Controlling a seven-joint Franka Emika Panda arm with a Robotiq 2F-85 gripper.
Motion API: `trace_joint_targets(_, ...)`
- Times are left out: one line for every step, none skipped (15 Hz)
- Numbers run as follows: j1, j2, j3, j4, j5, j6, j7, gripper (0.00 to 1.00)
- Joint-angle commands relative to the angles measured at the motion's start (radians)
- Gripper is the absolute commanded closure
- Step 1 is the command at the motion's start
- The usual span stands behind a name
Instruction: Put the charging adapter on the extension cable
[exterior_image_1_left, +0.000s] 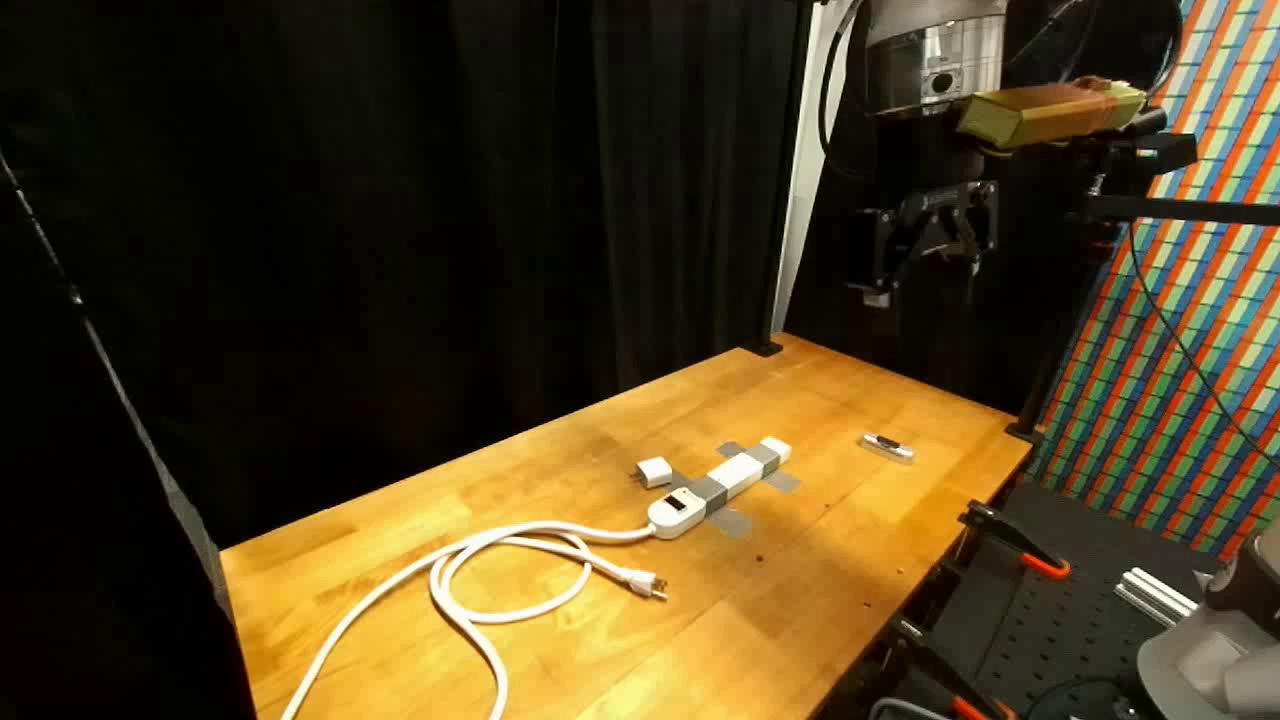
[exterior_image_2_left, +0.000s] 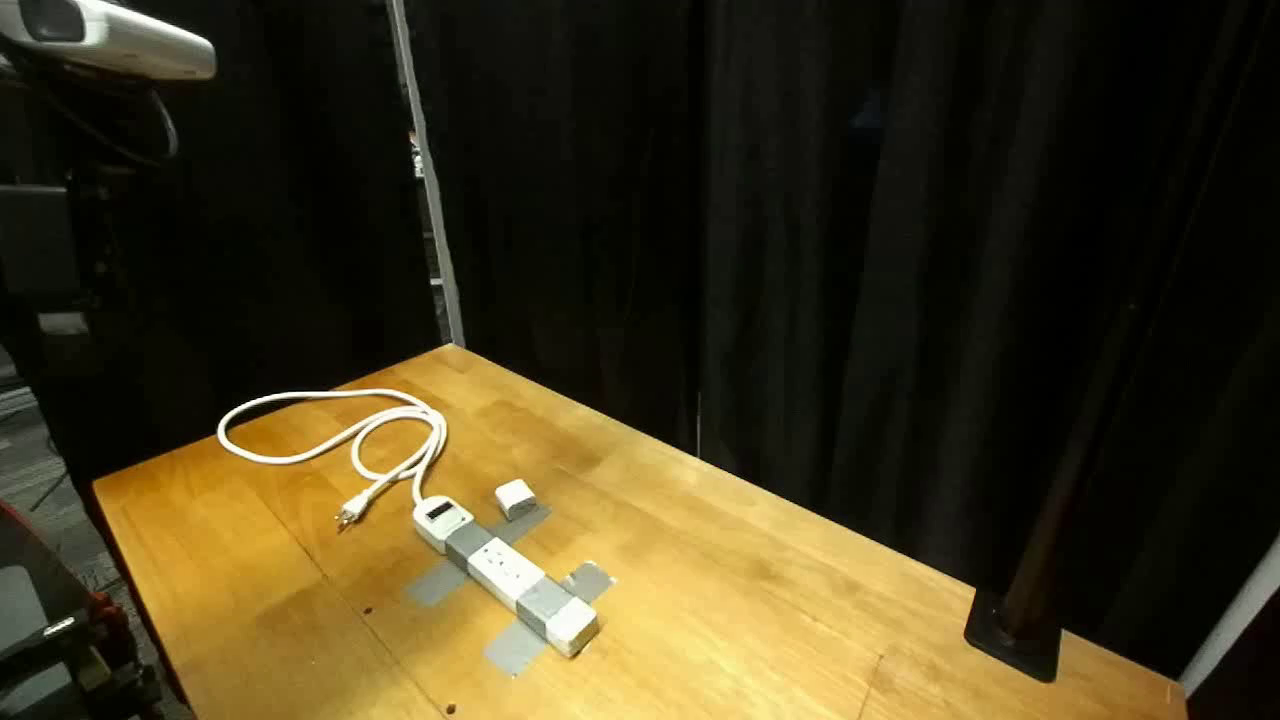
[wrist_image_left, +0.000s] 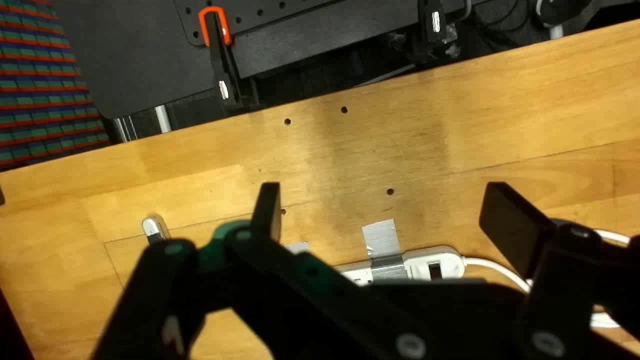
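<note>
My claw (wrist_image_left: 389, 216) stands high above the desk (exterior_image_1_left: 840, 545), jaws spread wide, nothing held between them. At the near long edge, on my own side, 2 clamps (wrist_image_left: 222, 62) are noted. Farther in, toward the short edge away from the cord (exterior_image_1_left: 545, 528), lies a small silver device (exterior_image_1_left: 887, 449) of unconfirmed purpose. Next comes the extension cable (exterior_image_1_left: 737, 473), its body roughly parallel to the long edges and fixed by 2 bands of gray tape (exterior_image_2_left: 543, 600); the sockets (exterior_image_2_left: 502, 565) face up. The charging adapter (exterior_image_1_left: 655, 472) lies beyond it, toward the far long edge, near that body but apart from it, prongs (exterior_image_1_left: 636, 477) sideways rather than down. I cannot find the adapter in the wrist view. Finding: the step in hand, in my judgement, is the approach; grasp and plugging are not yet done. The next move calls for crossing over the cable toward the far long edge, lowering onto the adapter and closing on its casing with the prongs left free. A turn to bring them downward will probably be required before insertion.
</note>
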Motion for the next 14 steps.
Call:
trace_joint_targets(0.009,0.001,-0.009,0.002,-0.005,-0.001,0.004,0.0)
trace_joint_targets(0.009,0.0,-0.009,0.002,-0.005,-0.001,0.004,0.0)
trace_joint_targets(0.009,0.0,-0.009,0.002,-0.005,-0.001,0.004,0.0)
trace_joint_targets(0.009,0.0,-0.009,0.002,-0.005,-0.001,0.004,0.0)
trace_joint_targets(0.009,0.0,-0.009,0.002,-0.005,-0.001,0.004,0.0)
trace_joint_targets(0.009,0.0,-0.009,0.002,-0.005,-0.001,0.004,0.0)
trace_joint_targets(0.009,0.0,-0.009,0.002,-0.005,-0.001,0.004,0.0)
trace_joint_targets(0.025,0.015,-0.014,0.021,-0.046,-0.019,-0.085,0.0)
trace_joint_targets(0.035,0.049,-0.039,0.054,-0.036,-0.018,-0.155,0.0)
trace_joint_targets(0.031,0.105,-0.057,0.093,-0.044,0.011,-0.212,0.0)
trace_joint_targets(0.022,0.166,-0.081,0.133,-0.056,0.052,-0.279,0.0)
trace_joint_targets(0.02,0.217,-0.102,0.168,-0.064,0.087,-0.342,0.0)
trace_joint_targets(0.022,0.274,-0.127,0.204,-0.067,0.129,-0.409,0.0)
trace_joint_targets(0.027,0.331,-0.153,0.236,-0.056,0.173,-0.477,0.0)
